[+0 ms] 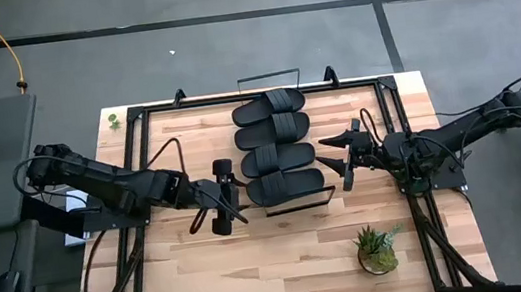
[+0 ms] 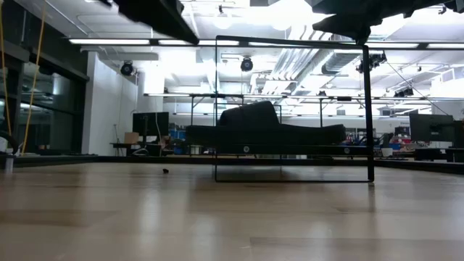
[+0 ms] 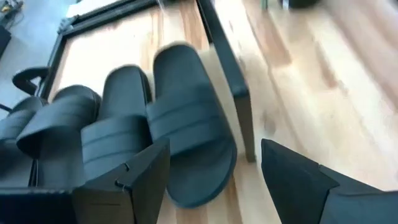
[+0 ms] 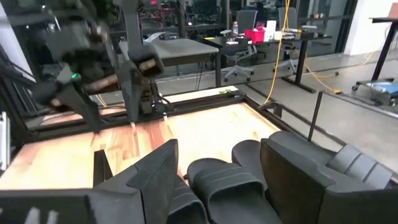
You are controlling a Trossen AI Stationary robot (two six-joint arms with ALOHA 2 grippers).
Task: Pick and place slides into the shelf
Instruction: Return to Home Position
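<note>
Table (image 1: 255, 258): shelf (image 2: 367, 116) bearing four slides (image 1: 278, 149); plant (image 1: 376, 249).

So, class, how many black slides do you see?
4 slides in a row on the shelf: one at the far end, two in the middle, one at the near end. None seems hidden.

Bright ceiling lights (image 2: 290, 11) glare, leaving the slides (image 2: 264, 129) silhouetted.
</note>
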